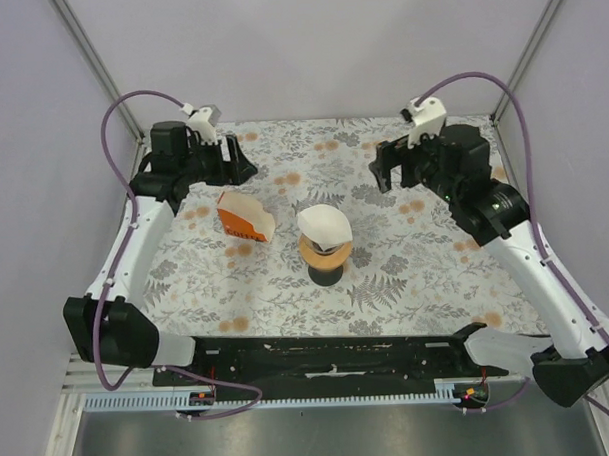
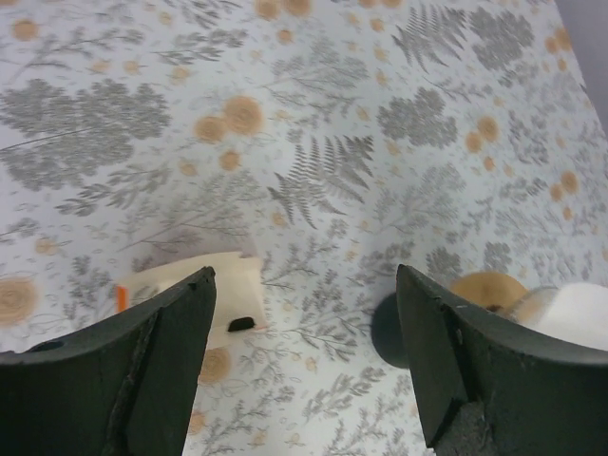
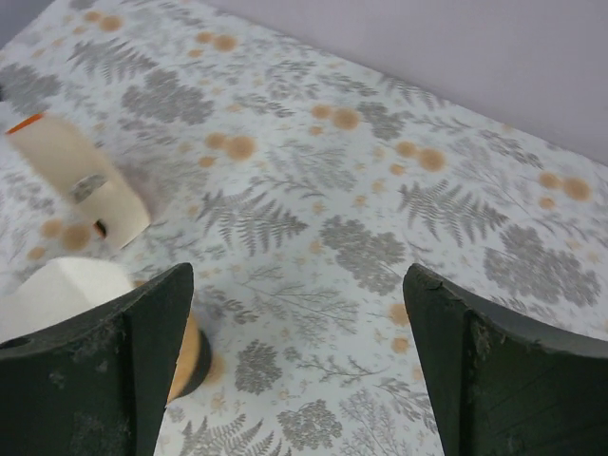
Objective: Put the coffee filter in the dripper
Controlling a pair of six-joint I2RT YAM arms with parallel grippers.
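Note:
The white coffee filter sits in the top of the dripper, which stands on its black base in the middle of the table. The filter shows at the right edge of the left wrist view and at the lower left of the right wrist view. My left gripper is open and empty at the far left, above the table. My right gripper is open and empty at the far right. Both are apart from the dripper.
An orange and white filter pack lies left of the dripper; it also shows in the left wrist view and the right wrist view. The floral tablecloth covers the table. Walls close in the far side and both flanks.

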